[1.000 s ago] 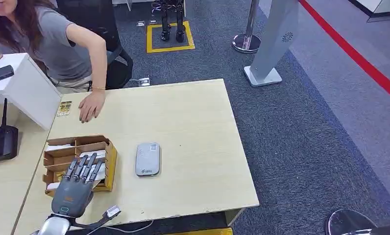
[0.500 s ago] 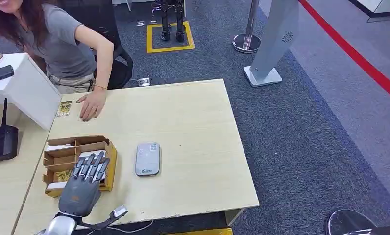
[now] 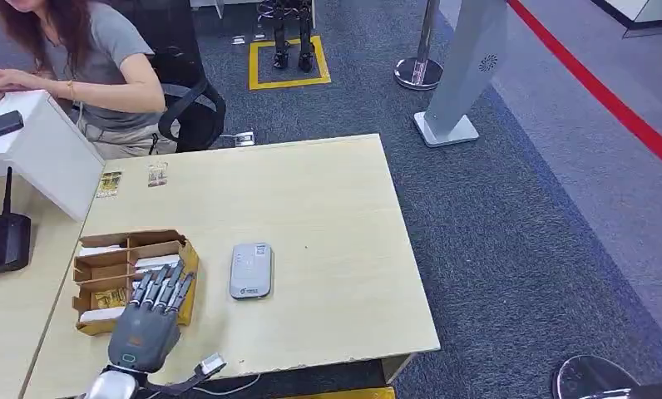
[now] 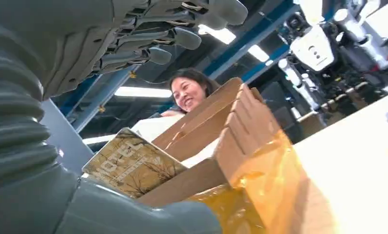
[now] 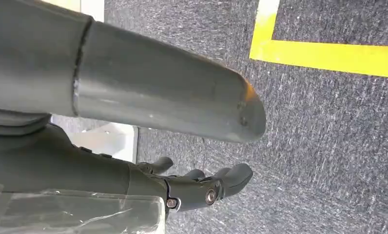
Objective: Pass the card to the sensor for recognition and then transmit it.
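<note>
My left hand (image 3: 149,320) hovers over the near end of a compartmented cardboard box (image 3: 103,258) at the table's front left, fingers stretched out and apart. In the left wrist view a patterned card (image 4: 133,163) stands up out of the box (image 4: 231,126) between the thumb and the fingers (image 4: 172,34) of the left hand (image 4: 46,97), with space around it. The grey card sensor (image 3: 251,270) lies flat on the table just right of the box. My right hand (image 5: 85,170) hangs over grey carpet with nothing in it.
Two loose cards (image 3: 110,184) (image 3: 156,174) lie at the table's far left edge. A person (image 3: 86,58) sits behind that corner, arms on a white counter (image 3: 37,145). A black router (image 3: 2,241) stands at the left. Stanchion base (image 3: 419,73) and grey pillar (image 3: 465,75) stand beyond the table.
The person's hand has left the table and gone to the white counter, leaving a second card there. My left hand has drifted slightly right and toward the near edge.
</note>
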Robot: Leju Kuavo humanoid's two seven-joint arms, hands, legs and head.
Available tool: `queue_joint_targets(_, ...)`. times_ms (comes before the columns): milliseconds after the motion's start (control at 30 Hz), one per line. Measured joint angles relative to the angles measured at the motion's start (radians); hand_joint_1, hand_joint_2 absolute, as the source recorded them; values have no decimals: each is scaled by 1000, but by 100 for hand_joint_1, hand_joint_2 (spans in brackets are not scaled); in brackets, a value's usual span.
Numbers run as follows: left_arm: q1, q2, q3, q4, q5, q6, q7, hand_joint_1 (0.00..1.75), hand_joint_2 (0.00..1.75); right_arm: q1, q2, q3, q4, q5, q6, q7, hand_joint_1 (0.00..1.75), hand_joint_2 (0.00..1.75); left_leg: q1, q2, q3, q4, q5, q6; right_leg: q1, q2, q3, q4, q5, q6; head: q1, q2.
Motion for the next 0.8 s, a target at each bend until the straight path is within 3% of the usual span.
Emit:
queue_joint_targets(600,39,-11,0,-22,0,-13,28,0,175,2,0,-2,0,-6,-4,-3,0,0,0,0,0,0,0,0,0,0,0,0,0,0,0,0)
queue_joint_targets(800,40,0,0,-23,0,-35,66,0,175,2,0,-8,0,-6,-4,-3,0,0,0,0,0,0,0,0,0,0,0,0,0,0,0,0)
